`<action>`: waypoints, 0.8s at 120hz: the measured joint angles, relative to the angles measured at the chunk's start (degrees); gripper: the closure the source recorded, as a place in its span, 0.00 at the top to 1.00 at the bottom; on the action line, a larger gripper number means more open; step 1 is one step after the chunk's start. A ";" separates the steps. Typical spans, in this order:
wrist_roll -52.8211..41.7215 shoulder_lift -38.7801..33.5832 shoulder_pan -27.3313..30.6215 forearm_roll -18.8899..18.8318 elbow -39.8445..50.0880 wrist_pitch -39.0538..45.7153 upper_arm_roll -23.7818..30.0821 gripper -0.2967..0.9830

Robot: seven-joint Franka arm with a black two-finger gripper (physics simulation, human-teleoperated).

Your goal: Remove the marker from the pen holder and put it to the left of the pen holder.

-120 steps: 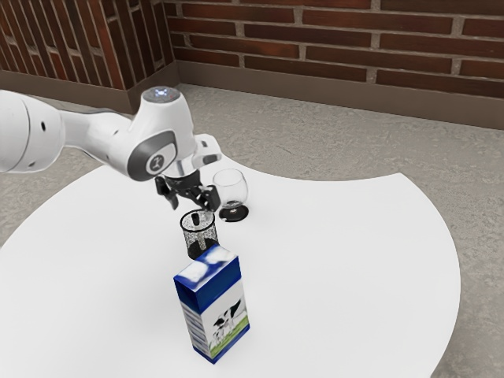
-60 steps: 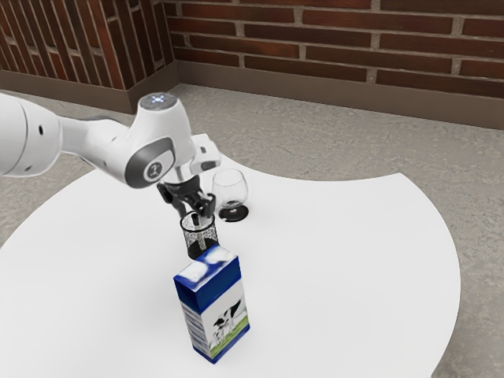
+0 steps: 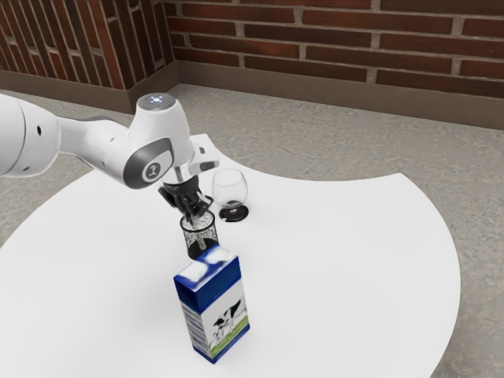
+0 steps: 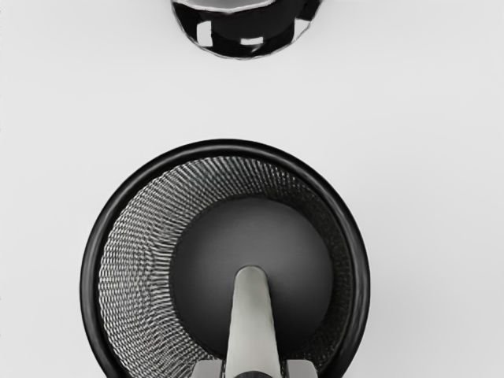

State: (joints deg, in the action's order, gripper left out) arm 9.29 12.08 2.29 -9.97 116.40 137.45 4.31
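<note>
Marker [image 4: 252,323], a pale-grey cylinder, stands inside the round black mesh pen holder [image 4: 90,283], its top clamped in the black two-finger gripper [image 3: 196,211], presumably to allow a straight lift out.

The marker [image 4: 252,323] stands in the pen holder [image 4: 356,276]. In the exterior view, the glass [image 3: 230,187] is just behind it, toward the surface's [image 3: 339,260] far edge; the carton [image 3: 222,315] is in front, toward the near edge.
</note>
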 joint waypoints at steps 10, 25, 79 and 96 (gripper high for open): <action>0.30 -0.04 0.00 -0.29 -0.01 0.02 -0.02 0.21; 0.89 -2.56 0.15 -0.89 -0.01 -0.24 -0.04 0.18; 2.82 -6.29 3.82 -5.83 -7.41 -9.94 -0.47 0.16; 2.84 1.64 13.55 -3.80 -14.15 -20.34 -0.27 0.16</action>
State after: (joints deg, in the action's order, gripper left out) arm 12.13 13.72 15.84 -13.77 102.25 117.11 4.04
